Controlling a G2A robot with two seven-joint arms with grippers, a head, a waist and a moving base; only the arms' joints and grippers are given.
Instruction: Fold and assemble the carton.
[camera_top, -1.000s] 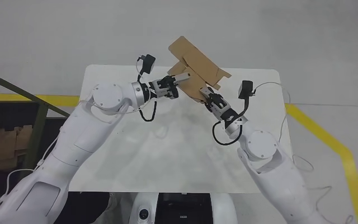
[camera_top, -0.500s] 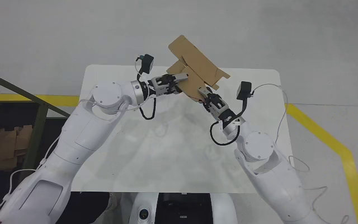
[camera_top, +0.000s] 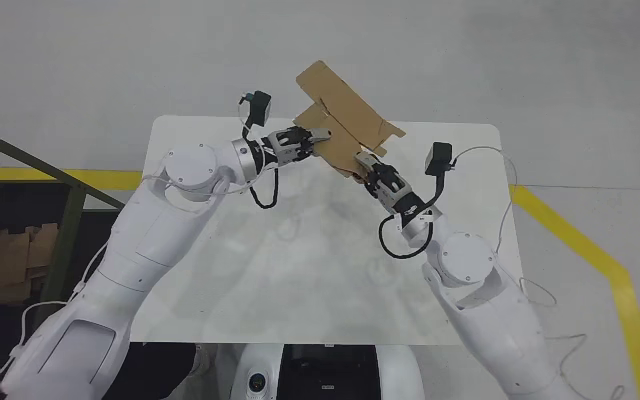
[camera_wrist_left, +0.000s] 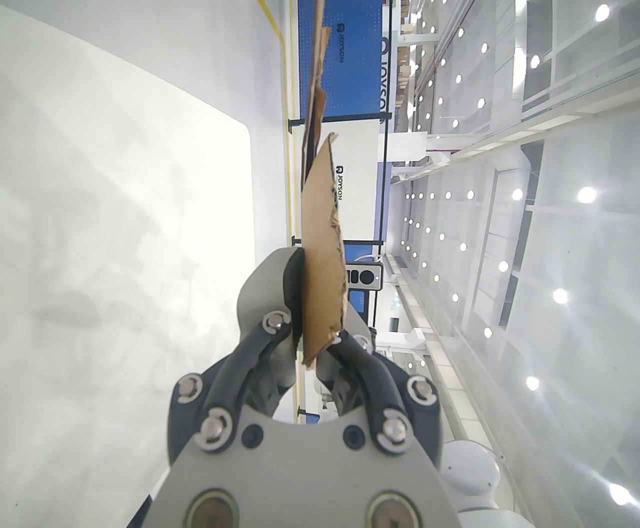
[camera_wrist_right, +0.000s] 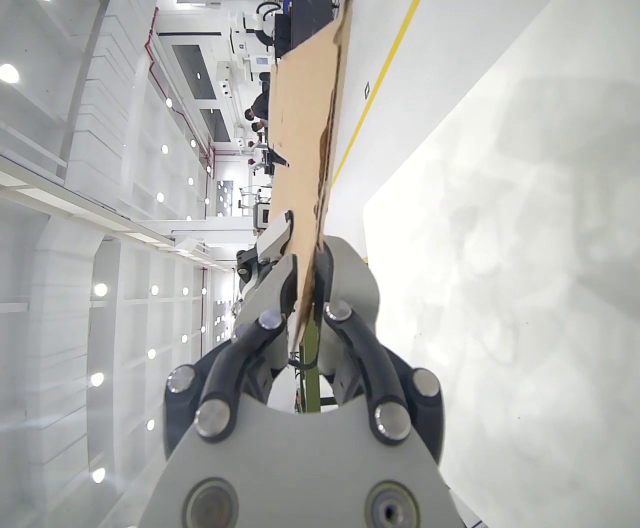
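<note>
Over the last second the carton (camera_top: 345, 105) drifts a little toward 11 o'clock, and both arms go with it. The right end effector (camera_top: 362, 166) slides the same way, while the left end effector (camera_top: 316, 140) rises slightly toward 12 o'clock and its wrist turns a touch. The carton hangs in the air at about 12 o'clock of the surface (camera_top: 250, 290), part of the board reaching out past the far edge. It is a flattened brown blank, tilted, its long side running from 11 to 4 o'clock, with short flaps jutting at the 4 o'clock end. The left end effector pinches the carton's edge at 8 o'clock; in the left wrist view its fingers (camera_wrist_left: 282, 282) are pressed onto a thin flap of cardboard. The right end effector pinches the 6 o'clock edge, and the right wrist view shows its fingers (camera_wrist_right: 350, 280) clamped on the board's rim likewise. The left end effector has closed on the carton, the right grip looks unchanged and no panel has opened between the frames. I judge this a small repositioning of the lifted blank, not a fold. The task seems early: the sleeve is not yet squared up and no flap is tucked. The next step probably calls for the two holds to work against each other to pop it open.
</note>
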